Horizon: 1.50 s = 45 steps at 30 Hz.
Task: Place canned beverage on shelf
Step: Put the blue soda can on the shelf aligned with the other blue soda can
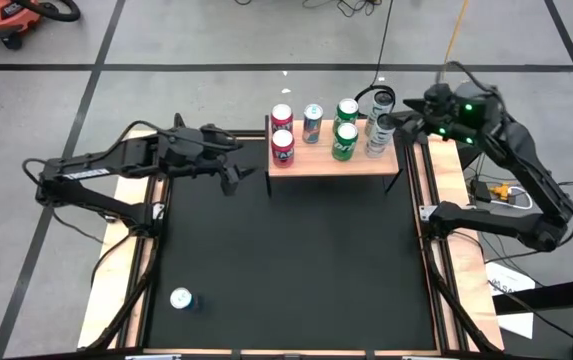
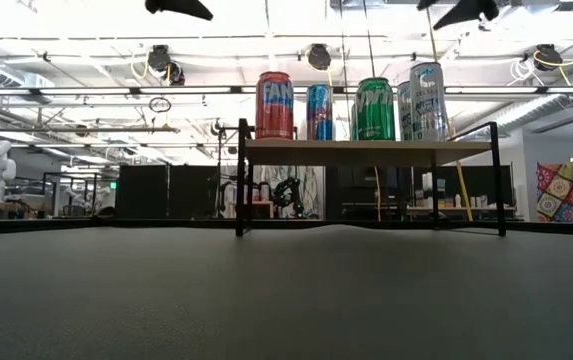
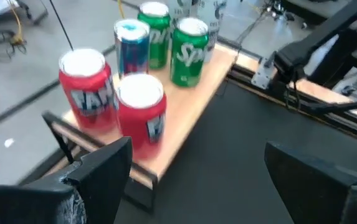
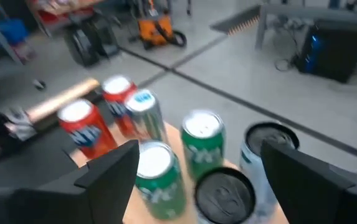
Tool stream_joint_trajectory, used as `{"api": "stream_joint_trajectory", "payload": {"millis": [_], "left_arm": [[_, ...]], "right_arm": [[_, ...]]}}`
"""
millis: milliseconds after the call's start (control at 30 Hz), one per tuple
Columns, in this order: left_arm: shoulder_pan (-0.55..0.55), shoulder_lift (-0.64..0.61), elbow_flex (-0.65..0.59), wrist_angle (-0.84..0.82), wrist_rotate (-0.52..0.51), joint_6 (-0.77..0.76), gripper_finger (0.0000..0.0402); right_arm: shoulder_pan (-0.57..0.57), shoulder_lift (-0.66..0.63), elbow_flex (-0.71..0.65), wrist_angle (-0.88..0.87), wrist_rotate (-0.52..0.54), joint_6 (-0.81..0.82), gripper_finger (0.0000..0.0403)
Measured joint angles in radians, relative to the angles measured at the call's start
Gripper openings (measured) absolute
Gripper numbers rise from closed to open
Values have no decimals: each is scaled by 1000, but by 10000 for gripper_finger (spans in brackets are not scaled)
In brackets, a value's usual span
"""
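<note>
The shelf [image 1: 361, 163] stands on its thin black legs at the table's far middle, and several cans stand upright on its light wood top: two red [image 3: 86, 87], one blue [image 3: 131, 46], two green [image 3: 188, 51] and two tall silver ones [image 4: 262, 158]. Another can [image 1: 181, 299] sits alone on the black mat near the table's near left corner. My left gripper [image 1: 239, 166] hovers open just left of the shelf, above the mat. My right gripper [image 1: 403, 118] hovers open at the shelf's right end, beside the silver cans [image 1: 378, 128]. Neither holds anything.
Wooden rails [image 1: 436, 180] run along the mat's left and right sides. Cables and a yellow plug [image 1: 506, 192] lie right of the table by the right arm's base. The mat's middle and near part [image 1: 296, 270] hold only the lone can.
</note>
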Motion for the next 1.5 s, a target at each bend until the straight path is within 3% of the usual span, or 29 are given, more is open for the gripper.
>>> {"api": "stream_joint_trajectory", "payload": {"millis": [200,367,600,767,1100,1267,1500], "left_arm": [[-86,-30,-3,-154,-52,-114,363],[-198,-29,-78,-300,-84,-256,363],[-441,-34,-135,-413,-80,-569,363],[-648,-38,-135,-478,20,-767,363],[-986,54,-135,-536,63,-1361,363],[-1074,154,-135,-513,90,-1526,364],[-1103,241,-135,-539,177,-1679,364]], "right_arm": [[102,-30,0,35,-4,51,322],[236,6,0,60,-28,86,322],[440,70,0,160,6,119,322],[564,127,0,202,40,124,322],[749,208,0,214,222,159,322],[797,232,0,229,240,164,322],[830,266,0,269,241,160,322]]}}
